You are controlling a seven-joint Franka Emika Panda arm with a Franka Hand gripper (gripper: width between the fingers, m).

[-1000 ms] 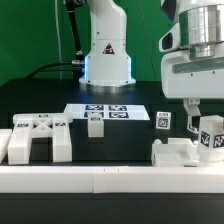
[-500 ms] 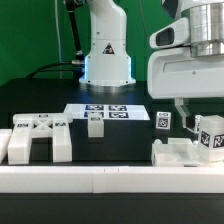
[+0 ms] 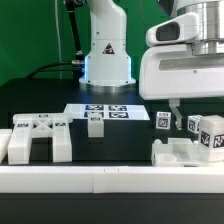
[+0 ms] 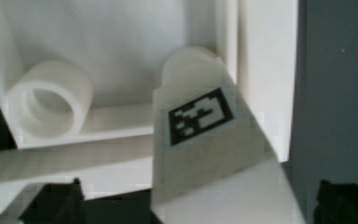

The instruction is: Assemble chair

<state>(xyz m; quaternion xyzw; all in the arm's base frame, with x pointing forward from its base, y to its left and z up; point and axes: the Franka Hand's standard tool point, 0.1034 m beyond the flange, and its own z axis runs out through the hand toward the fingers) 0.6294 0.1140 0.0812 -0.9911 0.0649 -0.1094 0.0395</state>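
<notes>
The chair lies in loose white tagged parts on the black table. A wide legged piece (image 3: 35, 140) stands at the exterior view's left, a small block (image 3: 95, 125) near the middle, and another small tagged block (image 3: 163, 122) further right. Two tagged blocks (image 3: 211, 137) stand at the far right, behind a flat white piece (image 3: 180, 152). My gripper (image 3: 196, 108) hangs open above those right-hand parts. In the wrist view a tagged, round-ended part (image 4: 202, 120) runs between my dark fingertips (image 4: 51, 200) with a gap on each side, beside a white ring-shaped end (image 4: 51, 100).
The marker board (image 3: 105, 112) lies flat at the table's middle, in front of the robot base (image 3: 107, 60). A long white rail (image 3: 100, 180) borders the table's front edge. Green backdrop behind.
The gripper has turned in place over the right-hand parts. Its jaws have widened slightly. The parts on the table have not moved.
</notes>
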